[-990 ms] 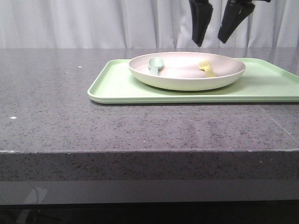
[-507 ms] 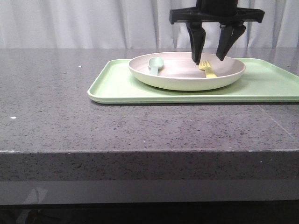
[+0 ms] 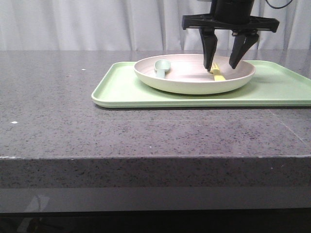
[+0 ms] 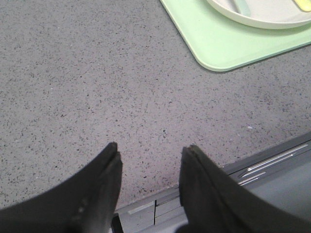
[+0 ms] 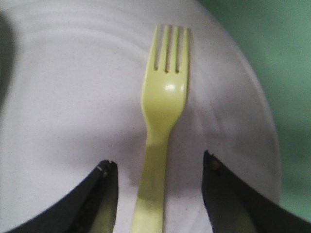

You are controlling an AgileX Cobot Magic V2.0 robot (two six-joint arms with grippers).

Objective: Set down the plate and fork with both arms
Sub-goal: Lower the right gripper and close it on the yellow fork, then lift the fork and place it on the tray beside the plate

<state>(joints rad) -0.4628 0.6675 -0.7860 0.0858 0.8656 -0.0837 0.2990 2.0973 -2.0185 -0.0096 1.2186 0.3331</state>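
The cream-white plate (image 3: 194, 82) sits on the light green tray (image 3: 121, 90) at the back of the table. The pale yellow fork (image 3: 217, 74) lies inside the plate on its right side. My right gripper (image 3: 222, 67) is open, lowered into the plate with one finger on each side of the fork. In the right wrist view the fork (image 5: 163, 121) lies between the open fingers of the right gripper (image 5: 159, 167), its handle running back between them. My left gripper (image 4: 151, 151) is open and empty above the bare table near its front edge. The plate's edge (image 4: 252, 19) shows there.
A grey-green spoon (image 3: 161, 67) lies in the left side of the plate. The tray's corner (image 4: 214, 53) shows in the left wrist view. The grey speckled tabletop (image 3: 73, 121) spreads in front and to the left of the tray. White curtains hang behind.
My right gripper has come down from above the plate and now straddles the fork. The plate, fork and spoon have not moved.
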